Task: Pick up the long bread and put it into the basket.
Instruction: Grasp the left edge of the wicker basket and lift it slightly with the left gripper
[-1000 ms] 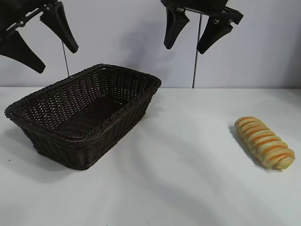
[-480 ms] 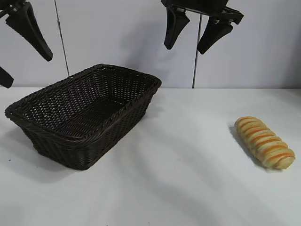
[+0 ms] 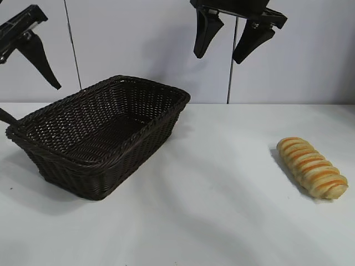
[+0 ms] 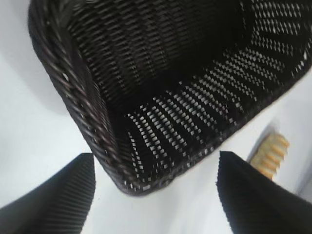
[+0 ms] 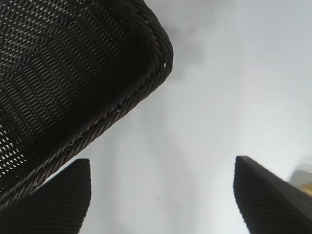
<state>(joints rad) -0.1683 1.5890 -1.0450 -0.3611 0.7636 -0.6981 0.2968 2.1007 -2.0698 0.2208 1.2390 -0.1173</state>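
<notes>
The long bread (image 3: 312, 167), golden with orange-brown ridges, lies on the white table at the right, far from both arms. The dark wicker basket (image 3: 141, 130) stands at the left with nothing in it. My left gripper (image 3: 36, 105) hangs open at the far left, above the basket's left end. In the left wrist view its fingers (image 4: 155, 154) frame a corner of the basket (image 4: 73, 87), and part of the bread (image 4: 270, 153) shows beyond it. My right gripper (image 3: 216, 60) is open, high behind the basket's right corner. The right wrist view shows its jaws (image 5: 163, 160) over bare table beside the basket rim (image 5: 122, 107).
The white table (image 3: 222, 210) stretches between basket and bread. A pale wall with thin vertical seams stands close behind. The bread lies near the table's right side.
The left gripper has swung leftward and lower, from above the basket's back-left to its left end. The right gripper, basket and bread have not moved.
</notes>
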